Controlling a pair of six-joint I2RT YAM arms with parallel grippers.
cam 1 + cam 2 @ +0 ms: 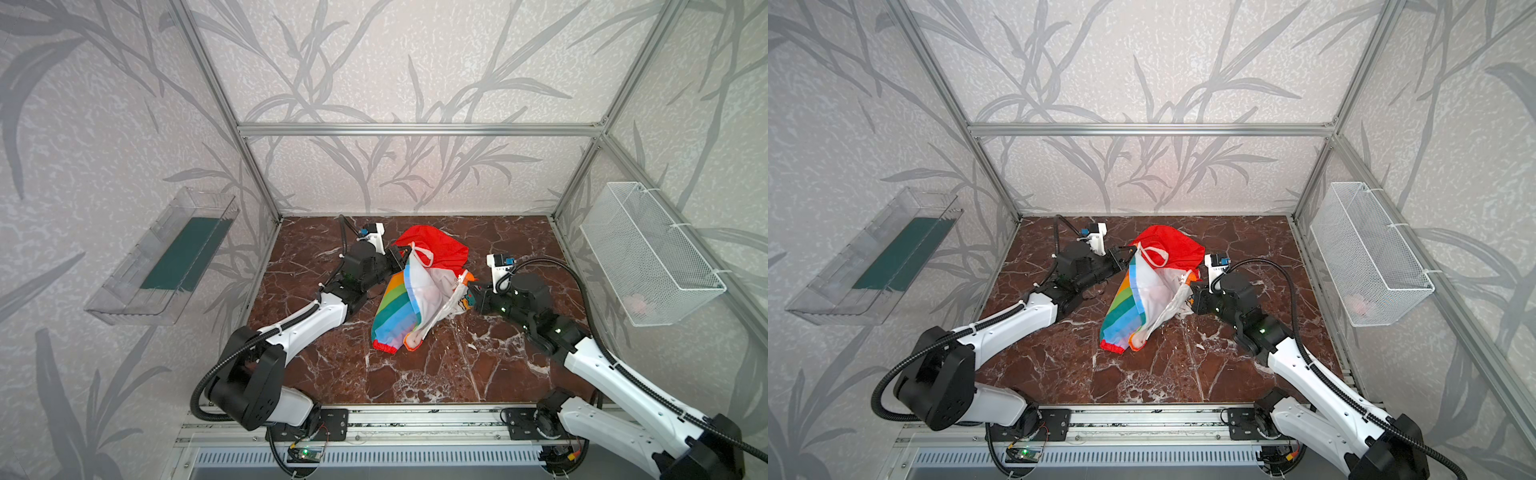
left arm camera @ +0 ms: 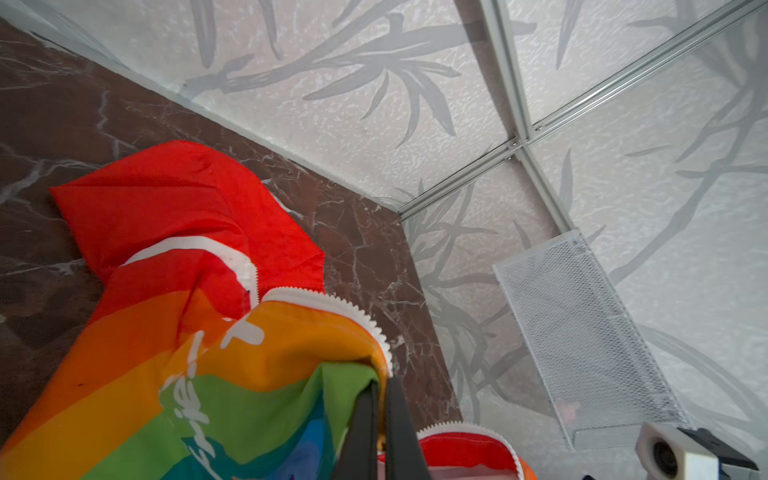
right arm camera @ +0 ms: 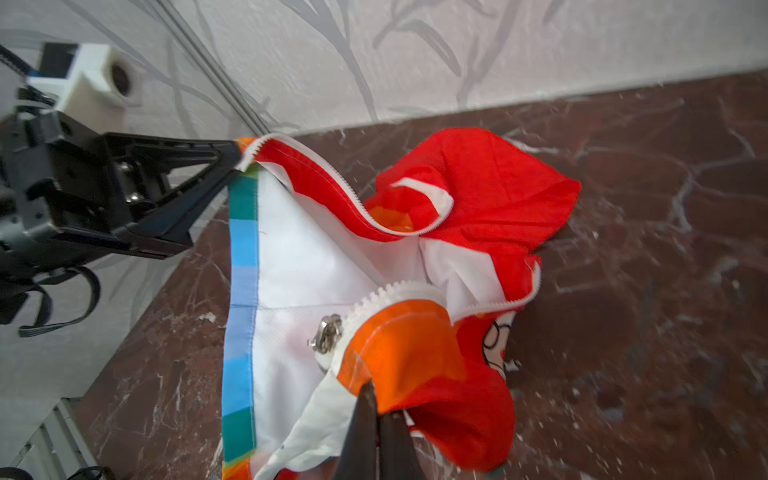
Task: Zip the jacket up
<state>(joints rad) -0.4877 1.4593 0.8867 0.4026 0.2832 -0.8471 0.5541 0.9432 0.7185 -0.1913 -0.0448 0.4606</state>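
The rainbow-striped jacket (image 1: 395,311) (image 1: 1121,311) hangs open between both grippers above the marble table, its red hood (image 1: 440,245) resting at the back. My left gripper (image 1: 405,250) (image 2: 381,384) is shut on the front edge by the white zipper teeth (image 2: 332,303), beside the white lettering. My right gripper (image 1: 467,286) (image 3: 374,395) is shut on the other front edge, pinching orange fabric. The metal zipper slider (image 3: 326,334) sits just beyond its fingertips, on that same edge. The white lining (image 3: 307,266) faces the right wrist camera, and the two zipper halves are apart.
A white wire basket (image 1: 648,253) hangs on the right wall and a clear plastic tray (image 1: 162,257) on the left wall. Brown marble table (image 1: 436,374) extends toward the front rail. Aluminium frame posts stand at the back corners.
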